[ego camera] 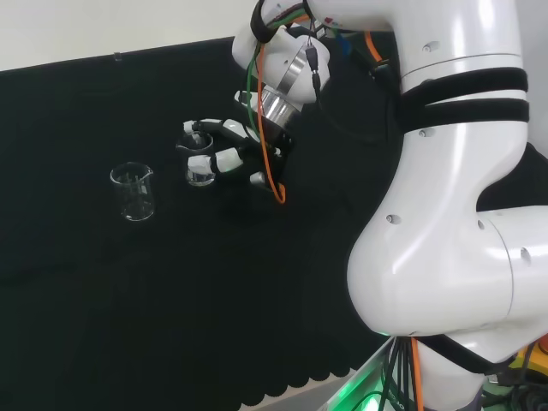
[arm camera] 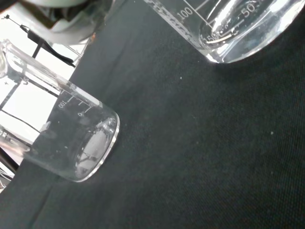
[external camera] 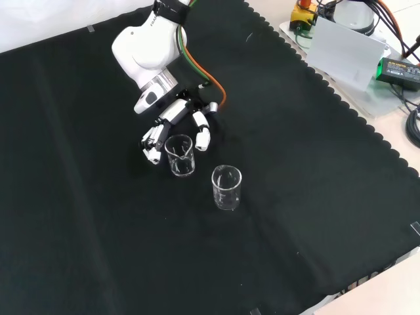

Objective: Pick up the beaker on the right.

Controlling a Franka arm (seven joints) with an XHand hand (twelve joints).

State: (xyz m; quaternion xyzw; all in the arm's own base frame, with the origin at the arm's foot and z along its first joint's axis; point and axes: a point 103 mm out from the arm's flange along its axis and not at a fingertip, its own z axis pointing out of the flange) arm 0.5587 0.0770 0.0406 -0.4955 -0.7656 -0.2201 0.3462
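Hand [external camera: 176, 125] is cupping the near beaker [external camera: 180, 155] — fingers half-curled either side of its wall, contact unclear, nothing lifted. It is standing upright on the cloth [external camera: 79, 216], just beside a second beaker [external camera: 227, 188]. Clear, rigid, probably light, slippery, breakable — best gripped mid-wall, below the rim.

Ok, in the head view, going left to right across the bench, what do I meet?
The free-standing beaker → the beaker within the hand's curled fingers → the hand → the arm's big white links.
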